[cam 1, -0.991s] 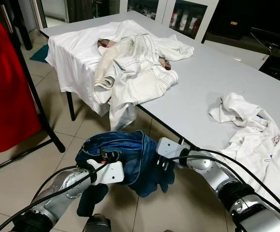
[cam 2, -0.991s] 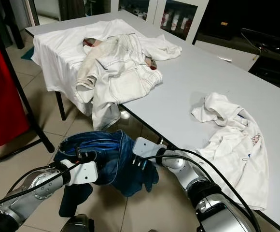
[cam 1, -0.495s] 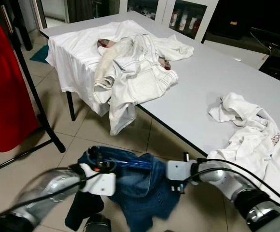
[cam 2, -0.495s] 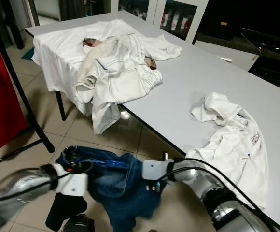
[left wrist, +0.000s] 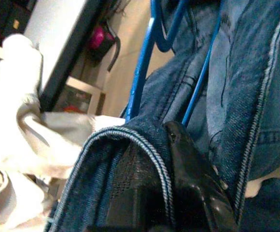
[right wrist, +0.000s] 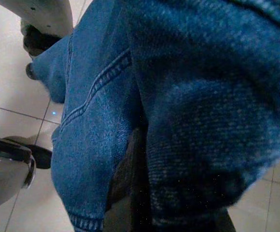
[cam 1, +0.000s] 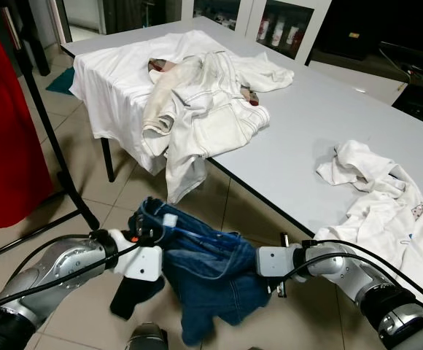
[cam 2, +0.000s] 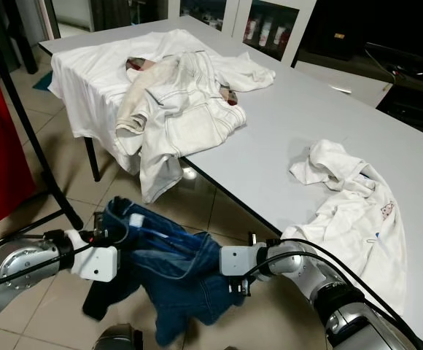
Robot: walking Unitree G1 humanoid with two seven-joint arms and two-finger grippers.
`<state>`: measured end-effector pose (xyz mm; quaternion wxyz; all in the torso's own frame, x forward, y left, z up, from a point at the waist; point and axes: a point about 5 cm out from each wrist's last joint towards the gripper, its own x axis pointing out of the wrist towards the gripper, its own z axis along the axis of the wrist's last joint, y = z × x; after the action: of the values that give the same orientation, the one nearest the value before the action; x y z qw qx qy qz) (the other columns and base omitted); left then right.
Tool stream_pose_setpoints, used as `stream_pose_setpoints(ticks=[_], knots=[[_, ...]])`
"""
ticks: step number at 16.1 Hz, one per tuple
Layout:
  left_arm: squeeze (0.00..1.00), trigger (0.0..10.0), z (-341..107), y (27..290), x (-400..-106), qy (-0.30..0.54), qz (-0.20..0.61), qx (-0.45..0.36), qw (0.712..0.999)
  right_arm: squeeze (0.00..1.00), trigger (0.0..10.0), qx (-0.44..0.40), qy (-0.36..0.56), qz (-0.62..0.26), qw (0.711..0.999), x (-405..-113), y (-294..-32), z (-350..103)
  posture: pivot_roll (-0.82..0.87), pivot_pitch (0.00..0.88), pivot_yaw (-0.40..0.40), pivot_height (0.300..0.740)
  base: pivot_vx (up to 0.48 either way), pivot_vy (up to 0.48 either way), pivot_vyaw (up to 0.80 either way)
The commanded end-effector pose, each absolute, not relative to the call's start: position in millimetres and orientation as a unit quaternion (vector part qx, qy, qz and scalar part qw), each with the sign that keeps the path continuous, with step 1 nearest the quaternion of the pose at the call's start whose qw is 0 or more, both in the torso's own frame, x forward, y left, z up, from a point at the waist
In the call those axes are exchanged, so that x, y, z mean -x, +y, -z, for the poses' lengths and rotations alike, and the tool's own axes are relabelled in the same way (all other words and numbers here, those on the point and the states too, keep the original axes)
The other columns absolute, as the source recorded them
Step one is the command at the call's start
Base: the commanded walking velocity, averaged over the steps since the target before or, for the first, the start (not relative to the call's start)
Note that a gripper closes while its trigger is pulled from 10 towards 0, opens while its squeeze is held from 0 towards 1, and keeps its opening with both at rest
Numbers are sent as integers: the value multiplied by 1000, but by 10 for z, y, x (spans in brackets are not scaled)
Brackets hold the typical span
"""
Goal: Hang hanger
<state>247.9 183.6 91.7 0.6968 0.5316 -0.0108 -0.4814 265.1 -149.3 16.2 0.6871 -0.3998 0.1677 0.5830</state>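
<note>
Both grippers hold jeans on a blue hanger above the floor, off the desk edge. Left gripper clenches the waistband; right gripper grips denim. Risk: jeans slide off the hanger if the stretch slackens.

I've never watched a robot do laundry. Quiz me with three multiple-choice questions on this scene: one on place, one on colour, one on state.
1. Where are the white jeans?
A. on the table
B. on the floor
C. in a basket

2. What colour is the hanger?
A. red
B. blue
C. black

3. How are the blue jeans held?
A. lying on the floor
B. folded on the table
C. stretched between the left gripper and right gripper

Answers:
1. A, they hang over the table edge.
2. B, blue bars cross the denim.
3. C, each end meets a gripper.
</note>
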Motion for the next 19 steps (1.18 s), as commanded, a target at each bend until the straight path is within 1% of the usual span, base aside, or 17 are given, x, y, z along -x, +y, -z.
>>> stream_pose_setpoints(ticks=[1,2,3,4,5,6,8,10,12,13,14,15,16,18,19], knots=[[0,10000,-1085,1818,-2545,-38,469,-536,701,0,0,415,197,-578,675,-2642,-1601,-120,238,27,-132,710,0,0,0],[0,9137,-1139,1814,-2536,-45,475,-536,696,0,0,418,200,-578,672,-2639,-1610,-110,240,27,-132,710,0,0,0],[0,4039,-1177,1814,-2529,-49,480,-536,692,0,0,422,202,-576,670,-2641,-1615,-105,240,27,-132,710,0,0,0],[0,4039,-1193,1816,-2526,-50,483,-536,690,0,0,426,202,-576,668,-2644,-1615,-103,240,27,-132,710,0,0,0],[0,0,-1238,1818,-2518,-50,493,-536,683,0,0,431,203,-574,666,-2655,-1607,-100,240,27,-132,710,0,0,0],[0,0,-1266,1831,-2501,-46,507,-536,673,0,0,443,203,-574,658,-2665,-1599,-96,240,27,-132,710,0,0,0],[0,0,-1268,1875,-2490,-33,522,-536,663,0,0,447,201,-572,657,-2680,-1593,-102,246,19,-132,710,0,0,0],[0,0,-1294,1865,-2497,-38,526,-538,658,0,0,456,197,-572,652,-2694,-1585,-109,240,14,-129,710,0,0,0],[0,0,-1351,1798,-2521,-58,530,-541,651,0,0,465,197,-579,640,-2685,-1552,-93,240,14,-129,710,0,0,0],[0,0,-1385,1780,-2538,-64,534,-547,642,0,0,469,200,-583,633,-2674,-1541,-77,240,13,-132,710,0,0,0],[0,0,-1413,1840,-2560,-57,535,-559,631,0,0,477,211,-584,622,-2654,-1585,-50,240,13,-132,710,0,0,0],[0,0,-1422,1874,-2568,-53,535,-564,627,0,0,483,216,-584,616,-2646,-1613,-38,240,13,-132,710,0,0,0],[0,0,-1413,2004,-2569,-33,534,-574,620,0,0,489,224,-575,616,-2655,-1681,-34,243,8,-130,710,0,0,0],[0,0,-1392,2030,-2542,-27,538,-572,618,0,0,489,222,-570,622,-2685,-1691,-59,241,9,-126,710,0,0,0],[0,0,-1339,1975,-2482,-31,554,-568,608,0,0,490,217,-570,623,-2715,-1660,-86,241,11,-126,710,0,0,0]])
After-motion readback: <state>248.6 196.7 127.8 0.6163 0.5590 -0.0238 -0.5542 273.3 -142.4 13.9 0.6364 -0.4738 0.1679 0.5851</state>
